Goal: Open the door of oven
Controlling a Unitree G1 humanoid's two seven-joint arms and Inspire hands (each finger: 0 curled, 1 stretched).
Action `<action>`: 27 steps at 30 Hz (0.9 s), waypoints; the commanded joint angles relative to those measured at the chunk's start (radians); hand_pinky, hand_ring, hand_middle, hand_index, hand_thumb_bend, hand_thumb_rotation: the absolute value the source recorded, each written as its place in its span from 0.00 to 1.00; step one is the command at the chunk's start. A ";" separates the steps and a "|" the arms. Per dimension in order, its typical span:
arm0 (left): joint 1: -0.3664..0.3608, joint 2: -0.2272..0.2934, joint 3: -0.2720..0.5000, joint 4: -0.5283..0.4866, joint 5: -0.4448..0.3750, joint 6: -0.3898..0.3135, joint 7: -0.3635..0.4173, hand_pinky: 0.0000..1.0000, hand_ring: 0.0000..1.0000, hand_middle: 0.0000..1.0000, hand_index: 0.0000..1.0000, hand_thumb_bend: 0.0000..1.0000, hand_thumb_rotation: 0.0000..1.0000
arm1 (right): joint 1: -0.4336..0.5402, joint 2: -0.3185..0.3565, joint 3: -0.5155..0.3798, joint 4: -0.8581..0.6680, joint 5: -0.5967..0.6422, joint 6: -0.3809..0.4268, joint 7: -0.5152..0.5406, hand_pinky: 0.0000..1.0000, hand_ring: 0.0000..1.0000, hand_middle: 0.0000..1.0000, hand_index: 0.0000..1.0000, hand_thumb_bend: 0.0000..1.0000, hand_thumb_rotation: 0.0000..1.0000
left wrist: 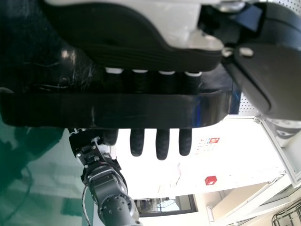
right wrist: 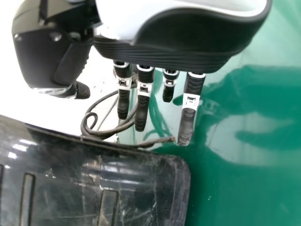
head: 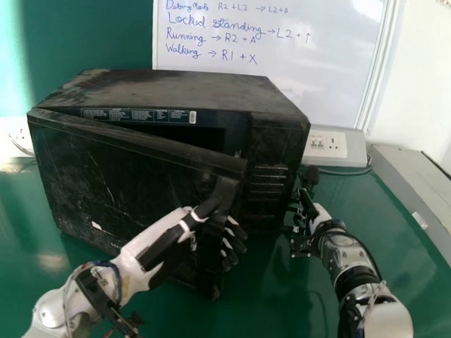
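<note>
The black oven (head: 276, 128) stands on the green table, its door (head: 127, 174) partly open, with a gap along the top and at the free edge. My left hand (head: 157, 244) is at the door's free edge. In the left wrist view, my left hand (left wrist: 141, 42) has straight fingers passing behind the door edge (left wrist: 117, 110), their tips showing past it. Beside the oven's right side is my right hand (head: 315, 213). From the right wrist view, the right hand (right wrist: 183, 37) has its fingers extended, apart from the oven body (right wrist: 94, 179).
Behind the oven stands a whiteboard (head: 295, 59) with writing. A socket box (head: 334, 147) lies at the back right, with a cable (head: 346, 170) by it. A grey trunking (head: 415, 182) runs along the table's right side.
</note>
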State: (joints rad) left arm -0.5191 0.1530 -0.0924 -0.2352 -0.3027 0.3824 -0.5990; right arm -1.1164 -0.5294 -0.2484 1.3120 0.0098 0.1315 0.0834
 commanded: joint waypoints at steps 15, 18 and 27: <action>0.073 0.130 0.124 -0.079 -0.150 -0.017 -0.082 0.05 0.43 0.48 0.49 0.50 0.00 | 0.016 -0.003 -0.005 0.005 0.004 0.000 -0.003 0.53 0.59 0.75 0.83 0.53 0.35; 0.083 0.169 0.133 -0.081 -0.161 -0.031 -0.123 0.05 0.43 0.48 0.50 0.50 0.00 | 0.014 -0.004 -0.002 0.005 -0.001 0.002 -0.007 0.54 0.59 0.75 0.82 0.54 0.36; 0.089 0.290 0.174 -0.115 -0.296 0.085 -0.229 0.03 0.42 0.48 0.50 0.50 0.00 | 0.012 -0.006 -0.002 0.008 -0.001 0.010 -0.015 0.49 0.57 0.73 0.81 0.54 0.36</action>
State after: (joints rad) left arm -0.4275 0.4305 0.0467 -0.3431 -0.5566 0.4725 -0.8134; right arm -1.1163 -0.5299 -0.2468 1.3131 0.0076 0.1331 0.0736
